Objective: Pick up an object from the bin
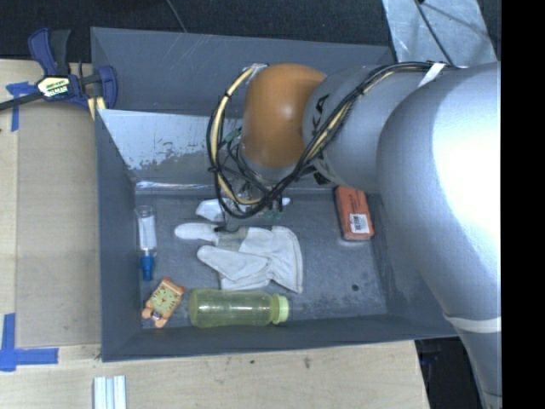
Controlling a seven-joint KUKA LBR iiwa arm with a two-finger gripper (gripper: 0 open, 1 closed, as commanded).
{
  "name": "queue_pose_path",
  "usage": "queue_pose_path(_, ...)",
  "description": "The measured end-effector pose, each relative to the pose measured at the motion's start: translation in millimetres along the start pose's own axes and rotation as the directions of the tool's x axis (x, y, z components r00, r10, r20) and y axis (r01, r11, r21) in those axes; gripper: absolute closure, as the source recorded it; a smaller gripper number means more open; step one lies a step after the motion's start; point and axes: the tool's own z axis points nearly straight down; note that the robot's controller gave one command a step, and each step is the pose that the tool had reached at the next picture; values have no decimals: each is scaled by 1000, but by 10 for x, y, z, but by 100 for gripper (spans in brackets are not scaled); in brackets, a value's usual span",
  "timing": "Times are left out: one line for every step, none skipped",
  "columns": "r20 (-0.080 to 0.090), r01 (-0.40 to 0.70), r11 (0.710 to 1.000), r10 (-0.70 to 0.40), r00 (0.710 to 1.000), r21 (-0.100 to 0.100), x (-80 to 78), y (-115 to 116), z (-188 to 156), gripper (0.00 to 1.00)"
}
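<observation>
- Nearest you, the silver arm (pixel 443 186) comes in from the frame's right, its orange cover (pixel 277 118) above mid-bin.
- Your tool (pixel 247 210) sits under that cover, at the white glove's (pixel 255 258) upper edge; you cannot tell whether it is released or clenched.
- Glove: centre of the bin (pixel 115 228), long axis left-right, narrow ends pointing left.
- Yellow-green bottle (pixel 238 308): along the lower wall, cap rightward.

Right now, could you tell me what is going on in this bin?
The arm reaches in from the right, its orange-covered wrist low over a crumpled white cloth mid-bin. A yellow-green bottle, an orange block and a clear tube lie around it. Nothing looks lifted yet.
</observation>
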Motion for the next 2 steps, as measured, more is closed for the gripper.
queue_pose_path(0,0,1000,0,1000,0,4,0,-19,100)
queue_pose_path(-8,0,1000,0,1000,2,20,-3,-122,100)
